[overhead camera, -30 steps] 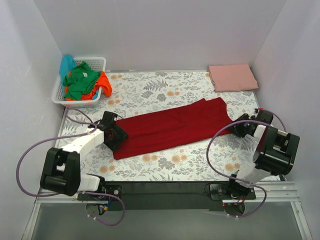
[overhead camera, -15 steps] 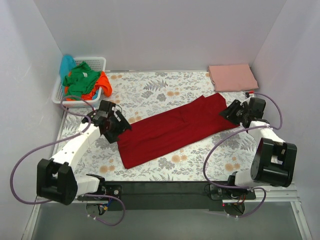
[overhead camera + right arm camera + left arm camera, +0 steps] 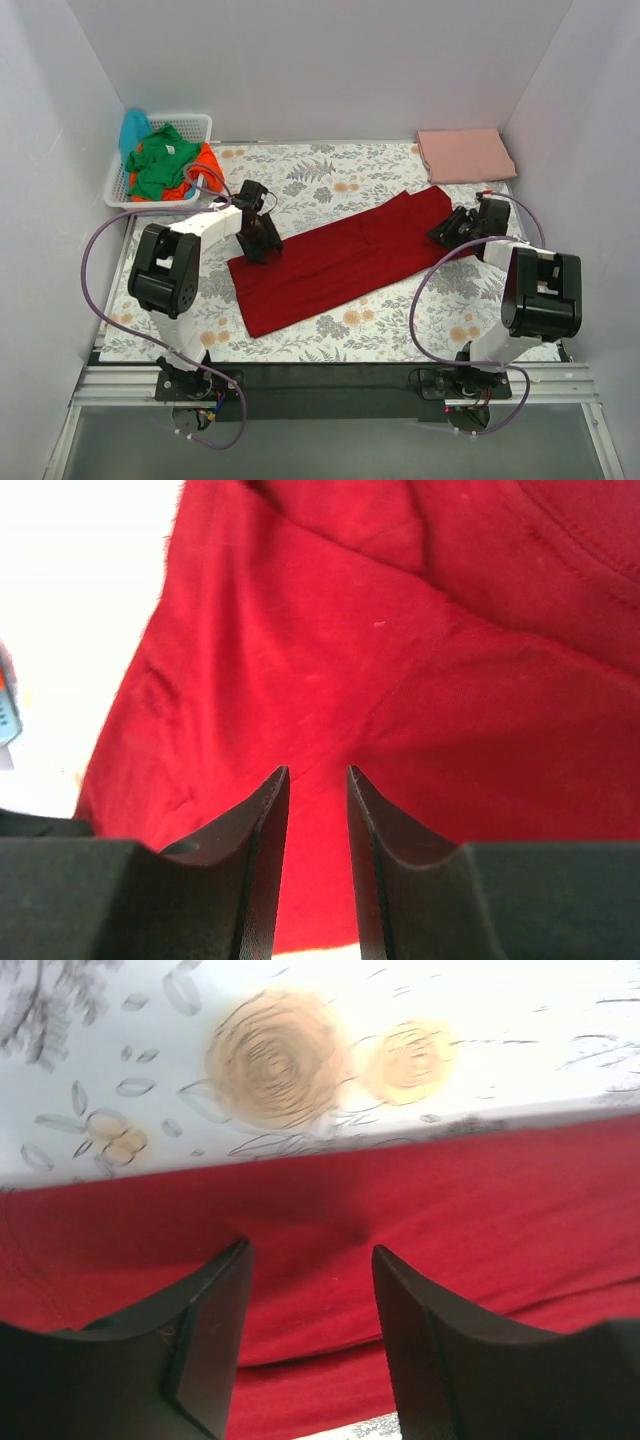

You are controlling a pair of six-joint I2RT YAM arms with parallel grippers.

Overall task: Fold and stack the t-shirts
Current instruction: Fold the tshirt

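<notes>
A dark red t-shirt point(image 3: 340, 255), folded into a long strip, lies diagonally across the flowered table point(image 3: 330, 175). My left gripper point(image 3: 258, 240) is over its far left corner. In the left wrist view the left gripper point(image 3: 309, 1247) is open, with red cloth point(image 3: 450, 1210) lying under and between the jaws. My right gripper point(image 3: 450, 228) is at the shirt's right end. In the right wrist view the right gripper point(image 3: 316, 770) has its jaws a narrow gap apart over flat red cloth point(image 3: 350, 630). A folded salmon pink shirt point(image 3: 465, 155) lies at the back right.
A white lattice basket point(image 3: 118, 190) stands at the back left. It holds a green shirt point(image 3: 160, 160), an orange shirt point(image 3: 207, 165) and a turquoise shirt point(image 3: 133, 128). White walls close in the table on three sides.
The red shirt was dragged and turned more diagonal, then stayed put. My left gripper moved from the shirt's left edge to its far left corner. My right gripper shifted slightly left.
</notes>
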